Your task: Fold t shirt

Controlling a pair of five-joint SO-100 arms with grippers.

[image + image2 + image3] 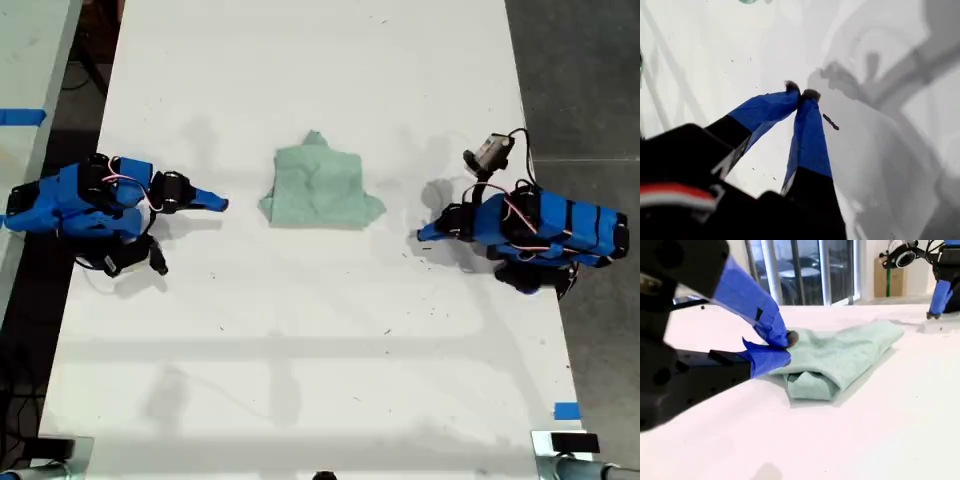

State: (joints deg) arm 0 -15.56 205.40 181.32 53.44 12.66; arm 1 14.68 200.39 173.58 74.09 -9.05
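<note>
T shirt (322, 187): soft mint cloth, matt, wrinkled, plain, folded into layers with rolled edges showing in the second wrist view.
Table (300, 350): white, smooth, faint sheen, flecked with small dark marks.
My first gripper (801, 93): fingers (807, 140) wrapped in blue tape, matt and slightly creased; tips dark and fuzzy; body black plastic.
My second gripper (782, 347): blue tape over black, smooth plastic.
Blue tape piece (566, 410): matt, at 5 o'clock of the table in the exterior view.
</note>
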